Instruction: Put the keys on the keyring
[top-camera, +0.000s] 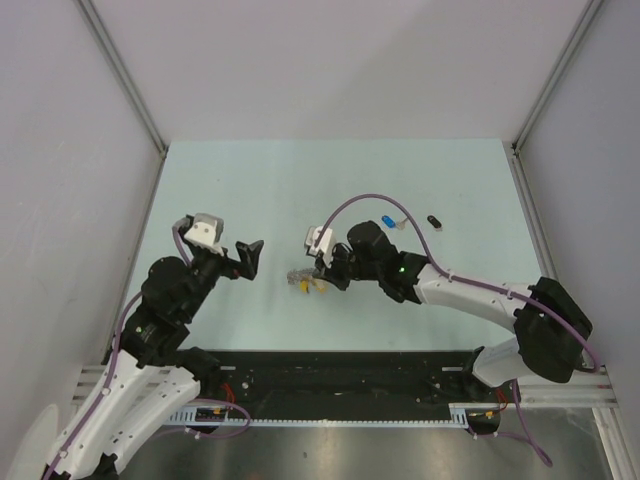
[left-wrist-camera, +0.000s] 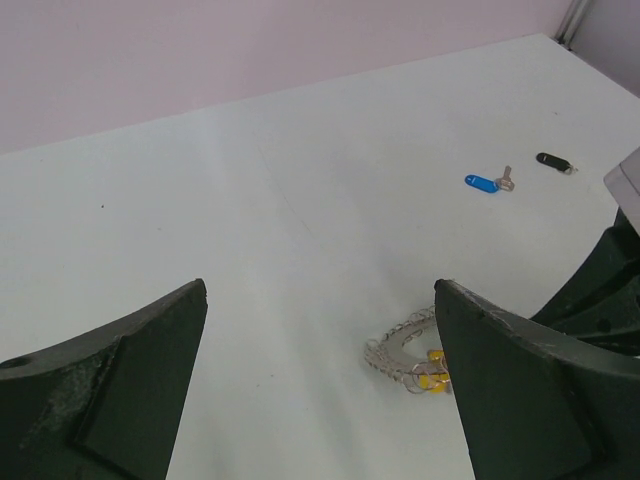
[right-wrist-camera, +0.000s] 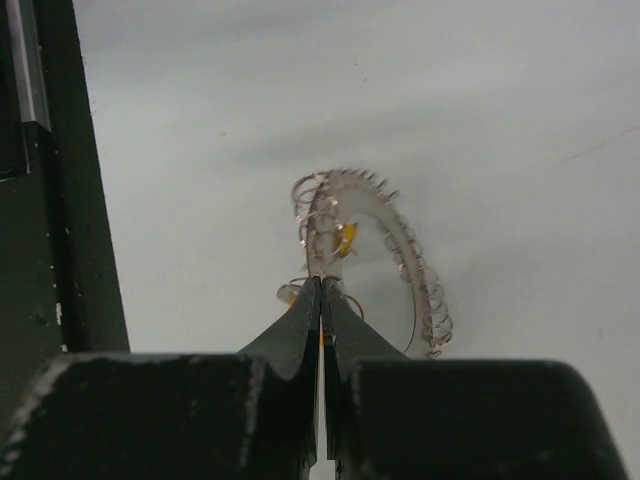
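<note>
Here left pincer (left-wrist-camera: 320, 290) spread; right pincer (right-wrist-camera: 320, 283) pressed together at keyring (right-wrist-camera: 408, 247).

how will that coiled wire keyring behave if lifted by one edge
Probably springy rather than rigid: the keyring is open coiled wire. Likely light, since the wire looks thin. Its scalloped loops could snag the yellow key.

Three keys were in view: a yellow key (left-wrist-camera: 432, 381), a blue key (left-wrist-camera: 482, 183) and a black key (left-wrist-camera: 552, 160), the last two farther right. There was one keyring (left-wrist-camera: 392, 348).
</note>
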